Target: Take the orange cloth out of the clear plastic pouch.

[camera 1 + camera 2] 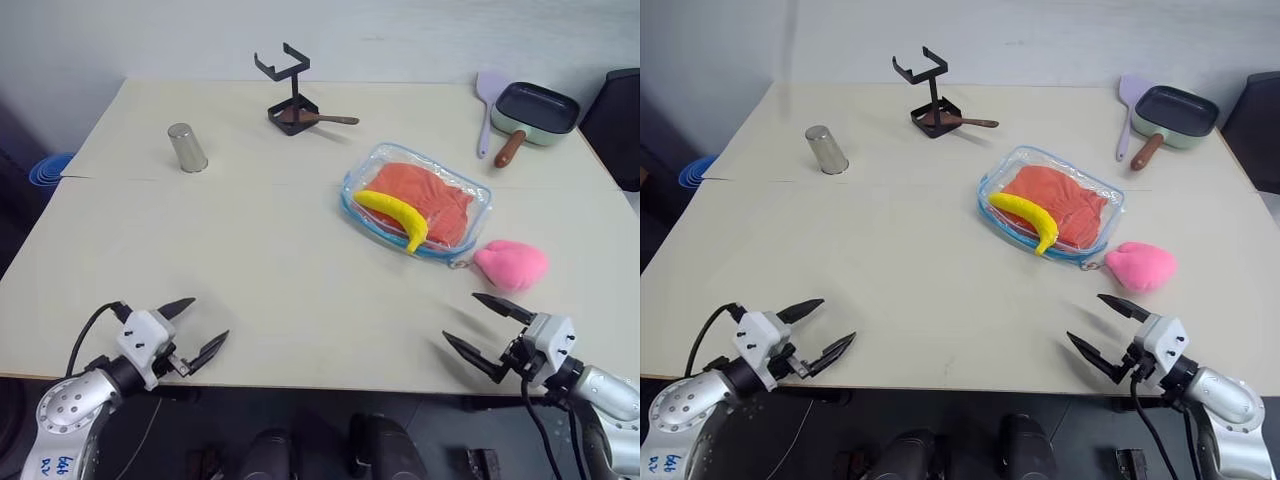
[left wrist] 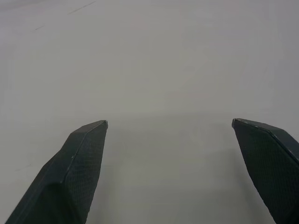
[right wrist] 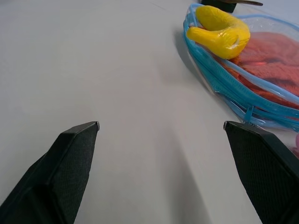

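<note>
Nearest the camera, at the lower left of the head view, the left gripper hovers over the front edge of the table with its two black fingers spread wide and nothing between them. At the lower right, the right gripper sits the same way, fingers released and empty, near the table's front edge.

Right of centre lies the clear plastic pouch, flat on the table, its light blue trim running round the rim. Inside it the orange cloth is wrinkled and fills most of the pouch. A yellow banana lies across the pouch's near side, on top of it. Just beside the pouch's lower right corner rests a pink plush lump.

Toward the upper left stands a metal cup. At upper centre a black stand holds a brown spoon on its base. In the upper right corner sits a frying pan with a lilac spatula just beside it.

From the right wrist view, the pouch and banana lie beyond the parted fingers, well apart from them.
</note>
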Tool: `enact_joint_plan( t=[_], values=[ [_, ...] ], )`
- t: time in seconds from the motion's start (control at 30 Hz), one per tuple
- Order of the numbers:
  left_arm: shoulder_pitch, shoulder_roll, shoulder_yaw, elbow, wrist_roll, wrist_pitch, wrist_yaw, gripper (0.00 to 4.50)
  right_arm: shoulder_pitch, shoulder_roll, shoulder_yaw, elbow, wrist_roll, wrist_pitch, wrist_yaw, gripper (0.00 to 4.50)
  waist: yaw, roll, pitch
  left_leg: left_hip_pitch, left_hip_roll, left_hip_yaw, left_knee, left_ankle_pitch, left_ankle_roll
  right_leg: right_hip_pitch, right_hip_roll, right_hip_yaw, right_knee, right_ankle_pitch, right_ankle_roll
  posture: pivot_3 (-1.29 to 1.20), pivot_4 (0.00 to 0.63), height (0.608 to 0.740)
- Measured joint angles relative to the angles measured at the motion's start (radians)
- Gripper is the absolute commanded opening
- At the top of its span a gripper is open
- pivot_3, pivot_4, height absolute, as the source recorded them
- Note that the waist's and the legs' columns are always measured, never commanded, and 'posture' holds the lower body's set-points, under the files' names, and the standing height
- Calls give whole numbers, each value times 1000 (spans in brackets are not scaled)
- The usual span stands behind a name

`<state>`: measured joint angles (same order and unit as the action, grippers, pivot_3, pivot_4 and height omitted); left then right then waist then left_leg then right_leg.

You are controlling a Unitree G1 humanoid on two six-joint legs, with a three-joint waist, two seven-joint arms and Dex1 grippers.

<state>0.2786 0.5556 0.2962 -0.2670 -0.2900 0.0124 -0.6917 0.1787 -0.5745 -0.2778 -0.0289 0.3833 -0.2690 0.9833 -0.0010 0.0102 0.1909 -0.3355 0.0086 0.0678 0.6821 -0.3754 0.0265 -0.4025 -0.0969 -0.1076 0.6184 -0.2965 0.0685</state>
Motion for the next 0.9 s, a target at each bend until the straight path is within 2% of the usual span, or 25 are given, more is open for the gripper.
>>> enact_joint_plan(
  t=[0.2,0.57,0.9],
  values=[
    [1,3,4,0,5,-20,2,4486,-6,8,2,0,0,-6,-5,4500,0,0,0,0,0,0,0,0,0,0,0,0,0,0,0,0,150,740],
    [-38,3,65,-35,-222,125,-37,4486,5,22,12,0,1,-6,-17,4500,0,0,0,0,0,0,0,0,0,0,0,0,1,0,0,0,150,740],
    [-56,12,71,-11,-234,120,-124,4486,24,32,12,0,22,-6,-13,4500,0,0,0,0,0,0,0,0,0,0,0,0,1,0,0,0,150,740]
  ],
)
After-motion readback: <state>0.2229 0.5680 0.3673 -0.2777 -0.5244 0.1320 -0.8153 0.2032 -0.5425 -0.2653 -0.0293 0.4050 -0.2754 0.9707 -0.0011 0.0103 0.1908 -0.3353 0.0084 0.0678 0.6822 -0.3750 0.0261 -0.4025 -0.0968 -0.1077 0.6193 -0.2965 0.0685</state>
